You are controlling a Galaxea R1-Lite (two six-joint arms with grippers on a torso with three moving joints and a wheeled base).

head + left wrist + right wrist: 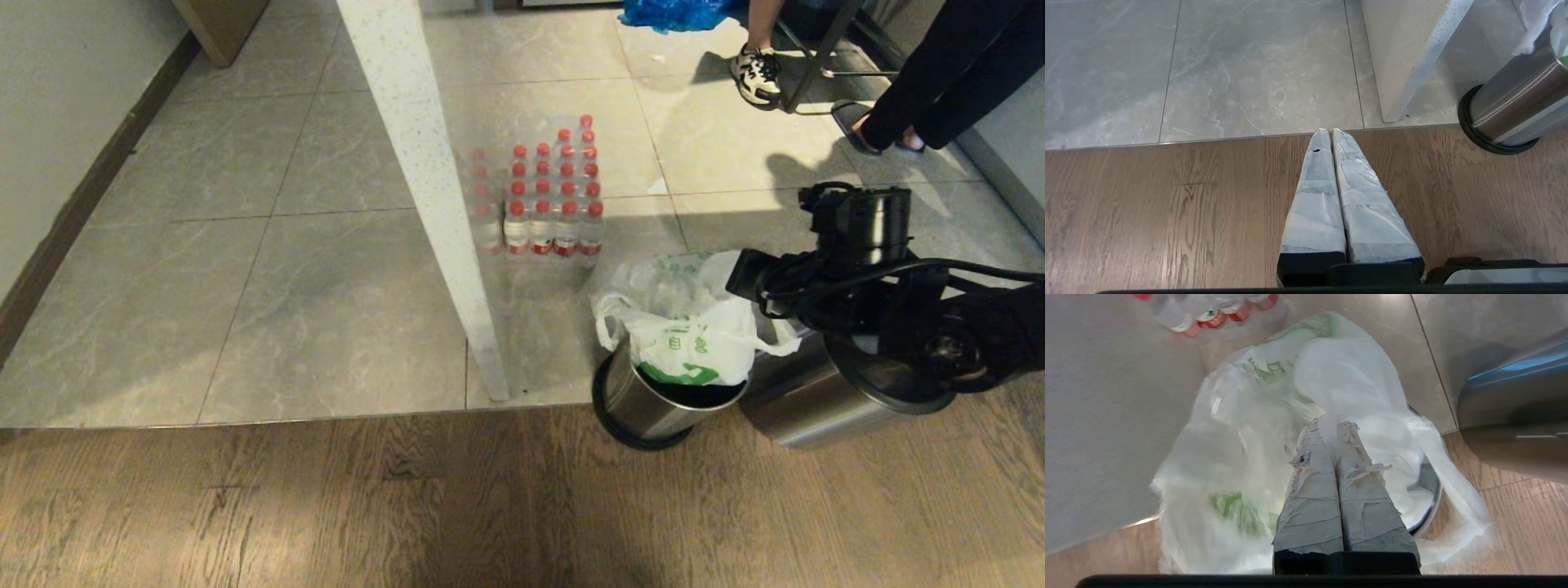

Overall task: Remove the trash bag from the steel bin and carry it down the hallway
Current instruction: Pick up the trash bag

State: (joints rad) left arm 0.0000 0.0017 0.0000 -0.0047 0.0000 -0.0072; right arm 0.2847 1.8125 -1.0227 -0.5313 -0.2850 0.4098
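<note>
The right pincer [1331, 430] has its taped fingers pressed together on a fold of the trash bag [1274, 416], pinching the thin plastic near its gathered top. From that grip the bag hangs down and away from the pincer into the steel bin [653, 400]. Its long axis runs roughly upright. The right arm is the nearer one by far. The left pincer [1329, 132] hangs with fingers together over the wooden floor [1167, 212], well apart from the bin.

The bag is translucent white with green printing, crumpled, with loose handles flopping over the rim. A second steel bin [824, 400] stands just beside. Farther off on the grey tiles stands a pack of red-capped water bottles [543, 196], and beyond it are a person's feet [755, 73].
</note>
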